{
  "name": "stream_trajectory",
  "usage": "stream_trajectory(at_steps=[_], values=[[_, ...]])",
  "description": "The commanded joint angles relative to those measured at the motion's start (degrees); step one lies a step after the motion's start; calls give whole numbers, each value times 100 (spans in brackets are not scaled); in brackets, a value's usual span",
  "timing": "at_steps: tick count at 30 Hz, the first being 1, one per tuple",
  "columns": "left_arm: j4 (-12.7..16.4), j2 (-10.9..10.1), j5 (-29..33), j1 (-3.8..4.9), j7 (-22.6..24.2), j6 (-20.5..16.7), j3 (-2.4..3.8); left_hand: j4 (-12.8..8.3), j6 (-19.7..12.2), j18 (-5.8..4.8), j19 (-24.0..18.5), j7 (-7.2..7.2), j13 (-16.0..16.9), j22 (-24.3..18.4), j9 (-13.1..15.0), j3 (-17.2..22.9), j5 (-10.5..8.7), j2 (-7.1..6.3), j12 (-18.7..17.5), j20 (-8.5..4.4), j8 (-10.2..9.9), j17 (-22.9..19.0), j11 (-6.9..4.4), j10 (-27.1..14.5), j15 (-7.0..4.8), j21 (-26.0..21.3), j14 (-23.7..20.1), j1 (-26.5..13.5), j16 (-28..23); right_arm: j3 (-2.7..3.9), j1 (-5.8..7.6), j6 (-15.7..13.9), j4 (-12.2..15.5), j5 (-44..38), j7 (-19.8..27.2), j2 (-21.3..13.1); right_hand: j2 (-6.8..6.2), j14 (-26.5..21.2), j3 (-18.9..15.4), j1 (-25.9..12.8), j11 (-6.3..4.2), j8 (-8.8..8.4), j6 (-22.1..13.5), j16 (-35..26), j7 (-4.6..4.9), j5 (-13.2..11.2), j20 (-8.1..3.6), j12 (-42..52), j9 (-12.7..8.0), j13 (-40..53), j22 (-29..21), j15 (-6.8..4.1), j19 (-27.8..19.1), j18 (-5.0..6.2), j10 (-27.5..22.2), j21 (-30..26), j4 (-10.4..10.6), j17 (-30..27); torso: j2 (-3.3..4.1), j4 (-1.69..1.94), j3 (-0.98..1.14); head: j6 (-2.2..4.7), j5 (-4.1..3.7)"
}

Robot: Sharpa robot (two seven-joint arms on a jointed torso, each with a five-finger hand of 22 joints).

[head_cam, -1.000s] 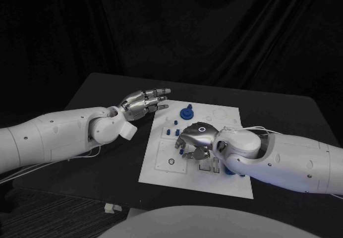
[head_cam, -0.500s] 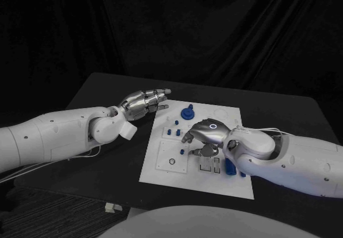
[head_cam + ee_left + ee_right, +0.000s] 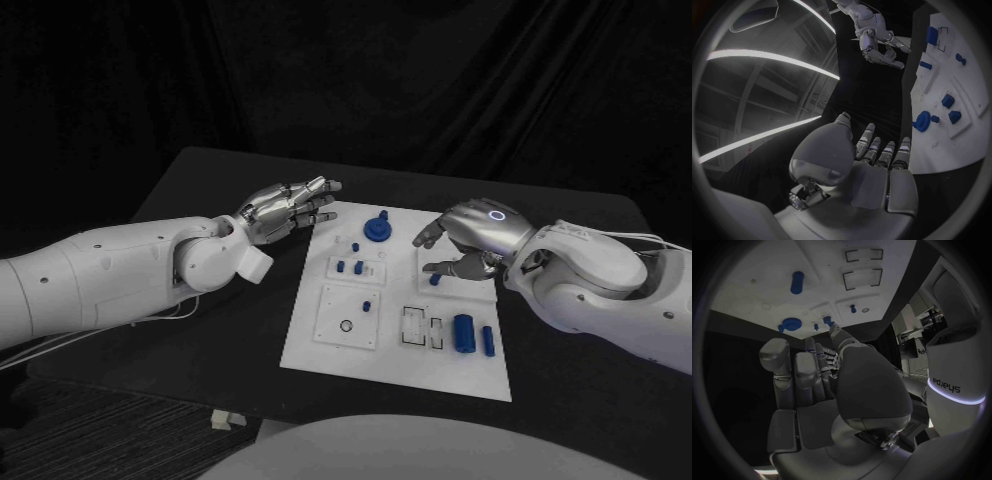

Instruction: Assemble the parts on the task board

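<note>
Start nearest you on the white board [image 3: 325,345]: a fat blue cylinder [image 3: 463,331] lies flat on its near right part, long axis running away from you, with a slimmer blue bar [image 3: 489,342] just beside it on the right and 2 empty rectangular slots [image 3: 418,326] just to its left. Farther in, a small blue peg [image 3: 366,306] stands near the board's middle, and another small peg [image 3: 434,280] stands right under your right hand [image 3: 469,240]. That hand hovers above the board's far right part, fingers curled loosely downward and apart; you hold nothing in it as far as can be seen. So the cylinder lies toward you from the right hand, and the cylinder is clearly the nearer one. The left hand [image 3: 289,208] hangs off the board's far left edge, fingers stretched out and slightly apart, empty. Beyond both, a round blue knob [image 3: 378,230] stands near the board's far edge.
</note>
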Motion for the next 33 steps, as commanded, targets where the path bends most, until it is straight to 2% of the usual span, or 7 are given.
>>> stream_trajectory(at_steps=[1, 7, 13, 19, 24, 28, 33], values=[[30, -6, 35, -7, 52, 2, 5, -133, 13, -70, 42, 2, 6, -10, 2, -1, 258, 12, 15, 1, 38, 8, 19, -13, 16, 26, 19, 174, 37, -3, 11, 219, -19, 132, -211, -114, 35, 23, -41, 33, -2, 33, 40, -40, -2, 39, 4, -34, 4, -12, 638, 23, 14, -19, -59, -46, 1, -15, -2, -17, -10, -1, -3], [48, -18, 35, -7, 54, 11, 5, -179, 14, -73, 39, 2, 5, -14, 2, -3, 343, 32, 10, 1, 41, 8, 21, -17, 17, 27, 18, 224, 37, -5, -105, 406, -87, 142, -212, -278, 33, 27, -54, 27, 0, 33, 50, -24, -3, 43, 6, -32, 4, -13, 644, 26, 20, -24, -64, -16, 9, 6, -17, -17, -16, -1, -25], [66, -41, 35, -8, 55, 11, 5, -239, 21, -75, 42, 3, 5, -16, 3, -2, 457, 57, 10, 0, 46, 8, 21, -18, 21, 31, 19, 282, 39, -6, -230, 481, -185, 144, -221, -297, 10, 19, -117, -2, 6, 1, 28, -37, 6, 3, 13, -26, -9, -20, 636, 33, 10, -18, -94, -52, 40, -19, 3, -60, 2, -1, 6], [73, -51, 35, -8, 58, 14, 5, -395, 29, -80, 42, -1, 5, -23, 3, 12, 723, 77, 9, 0, 50, 8, 18, -19, 20, 35, 18, 402, 39, -6, -332, 530, -323, 145, -202, -231, 14, 16, -141, -2, 6, -21, 6, -41, 33, -18, 16, -16, -20, -20, 635, 34, 7, -17, -100, -59, 52, -28, 4, -21, 5, -1, -33], [71, -48, 35, -8, 58, 23, 5, -452, 27, -82, 41, -1, 5, -26, 2, 18, 824, 92, 7, 0, 47, 8, 18, -20, 22, 36, 18, 431, 39, -6, -413, 506, -455, 145, -155, -118, 53, 19, -145, 68, 14, -57, -26, -28, 110, 53, 19, 24, -45, -16, 637, 37, 9, -18, -71, -49, 39, -20, 7, -37, 5, -1, -15], [71, -49, 35, -9, 57, 29, 5, -660, 30, -89, 43, -2, 5, -33, 2, 79, 1106, 110, 4, 0, 41, 8, 18, -20, 20, 39, 18, 548, 39, -6, -453, 496, -561, 145, -130, -18, 92, 23, -113, 163, 29, -68, -23, -20, 132, 230, 25, 45, -69, -25, 641, 47, 15, -21, -63, -31, 6, -22, 2, -17, 1, -1, -24], [67, -47, 35, -9, 56, 31, 5, -736, 32, -92, 42, 0, 6, -37, 1, 101, 1196, 118, 4, 0, 37, 8, 19, -19, 23, 39, 19, 567, 39, -5, -473, 479, -660, 145, -117, 68, 108, 19, -73, 243, 52, -100, -96, -23, 158, 385, 38, 21, -123, -61, 640, 64, 15, -21, -121, -33, -28, -39, 5, -26, 1, -1, -4]])
